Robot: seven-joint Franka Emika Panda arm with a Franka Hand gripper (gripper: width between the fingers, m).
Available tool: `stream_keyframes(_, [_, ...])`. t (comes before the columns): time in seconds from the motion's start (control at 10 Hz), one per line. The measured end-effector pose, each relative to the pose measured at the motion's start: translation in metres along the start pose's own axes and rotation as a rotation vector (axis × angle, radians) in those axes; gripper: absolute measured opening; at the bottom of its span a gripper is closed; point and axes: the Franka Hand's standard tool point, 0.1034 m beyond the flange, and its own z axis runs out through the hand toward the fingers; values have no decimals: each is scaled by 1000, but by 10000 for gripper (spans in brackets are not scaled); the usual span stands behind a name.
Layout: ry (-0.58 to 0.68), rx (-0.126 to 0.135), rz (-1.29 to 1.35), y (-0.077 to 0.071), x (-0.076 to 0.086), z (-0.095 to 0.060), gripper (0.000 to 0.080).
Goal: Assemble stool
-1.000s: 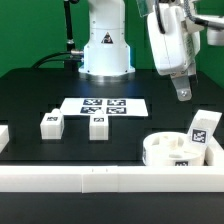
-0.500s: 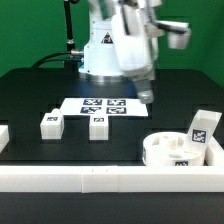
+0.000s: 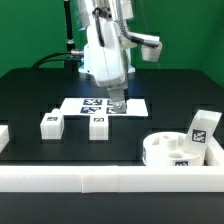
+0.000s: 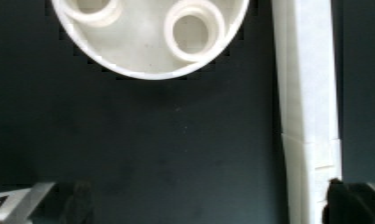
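The round white seat (image 3: 170, 152) with holes lies at the exterior view's lower right, against the front rail. It also shows in the wrist view (image 4: 157, 35). One tagged white leg (image 3: 203, 130) stands tilted at the seat's right side. Two more legs (image 3: 52, 123) (image 3: 98, 126) stand on the black table to the left. My gripper (image 3: 117, 101) hangs over the black table, near the middle leg, apart from every part. In the wrist view the gripper (image 4: 210, 205) is open and empty, its dark fingertips (image 4: 68, 203) wide apart.
The marker board (image 3: 88, 105) lies flat at the table's middle back. A long white border rail (image 3: 100, 178) runs along the front, and shows in the wrist view (image 4: 308, 100). The robot's white base (image 3: 105, 55) stands behind the board.
My gripper has swung from the exterior view's upper right to the left and down, and now hangs over the black table. The stool parts have not moved.
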Motion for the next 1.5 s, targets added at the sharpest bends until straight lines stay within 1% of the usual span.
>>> stream_keyframes(0.2, [1,-1,-147,0,0,0,649])
stream_keyframes(0.3, [4,-7,-290,1,0,2,649])
stream_keyframes(0.4, [22,-33,-452,3,-1,6,649])
stream_keyframes(0.6, [73,-74,-716,5,-14,10,649])
stream_keyframes(0.7, [78,-73,-839,6,-13,12,649])
stream_keyframes(1.5, [58,-105,-1590,6,-8,12,649])
